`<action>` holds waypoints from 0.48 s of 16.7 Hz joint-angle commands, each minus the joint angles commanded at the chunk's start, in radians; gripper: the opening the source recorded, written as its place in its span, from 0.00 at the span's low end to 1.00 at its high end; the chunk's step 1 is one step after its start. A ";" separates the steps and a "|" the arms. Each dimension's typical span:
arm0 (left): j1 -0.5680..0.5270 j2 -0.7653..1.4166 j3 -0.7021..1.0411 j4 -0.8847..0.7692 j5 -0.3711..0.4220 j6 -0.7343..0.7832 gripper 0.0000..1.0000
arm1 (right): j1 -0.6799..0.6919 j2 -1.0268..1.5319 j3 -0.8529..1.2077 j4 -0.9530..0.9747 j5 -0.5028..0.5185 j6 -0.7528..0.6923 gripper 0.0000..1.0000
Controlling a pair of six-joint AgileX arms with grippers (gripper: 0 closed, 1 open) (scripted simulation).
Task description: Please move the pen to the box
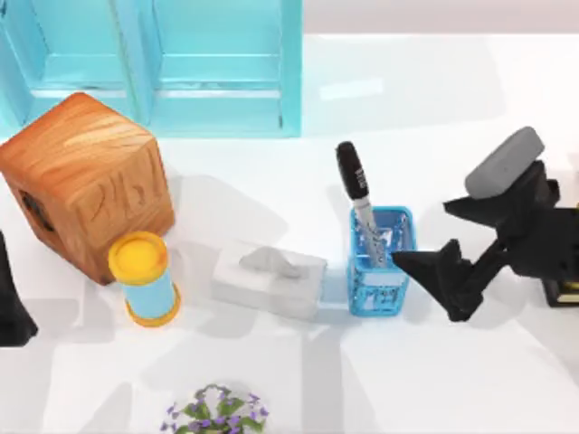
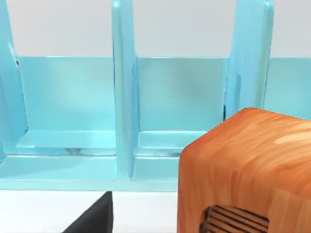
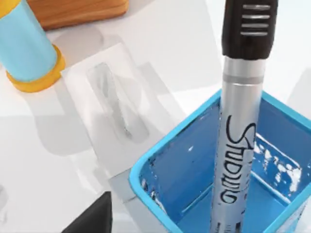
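The pen (image 1: 360,201) already stands upright in the blue basket (image 1: 381,295) right of centre, and the right gripper (image 1: 452,258) sits open just beside it; the left arm is parked far left.

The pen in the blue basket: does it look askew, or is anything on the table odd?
Slightly. The pen stands cap-up in the blue basket, leaning toward the shelf rather than upright. Nothing looks spilled or damaged. The right tool is open beside the basket.
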 joint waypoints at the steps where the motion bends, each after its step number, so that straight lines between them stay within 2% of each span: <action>1: 0.000 0.000 0.000 0.000 0.000 0.000 1.00 | -0.006 0.016 0.009 0.000 0.001 0.002 1.00; 8: 0.000 0.000 0.000 0.000 0.000 0.000 1.00 | 0.002 0.035 0.017 0.013 0.008 0.009 1.00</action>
